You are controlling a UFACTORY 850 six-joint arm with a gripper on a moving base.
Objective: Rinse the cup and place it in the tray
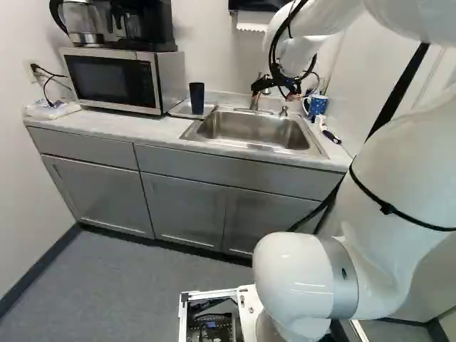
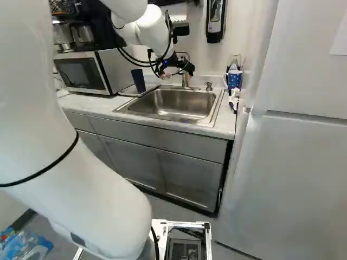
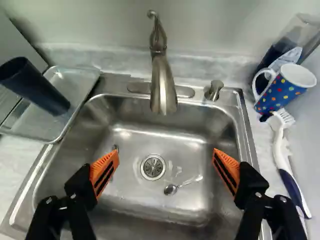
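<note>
My gripper (image 2: 176,67) hangs over the sink; in the wrist view the gripper (image 3: 165,167) is open, its orange pads wide apart with nothing between them. Below lies the steel sink (image 3: 192,135) with a small spoon (image 3: 171,189) near the drain. A dark blue cup (image 3: 37,86) stands on the shallow tray (image 3: 82,80) beside the sink; in the left base view the cup (image 1: 197,97) is upright. On the other side, a blue mug with coloured dots (image 3: 280,90) sits on the counter. The faucet (image 3: 163,82) rises behind the basin, with no water visible.
A microwave (image 1: 117,80) stands beside the tray, with a coffee maker (image 1: 135,25) on top. A brush (image 3: 282,150) and a clear bottle (image 3: 295,37) are near the mug. The refrigerator (image 2: 293,179) stands right of the counter in the right base view.
</note>
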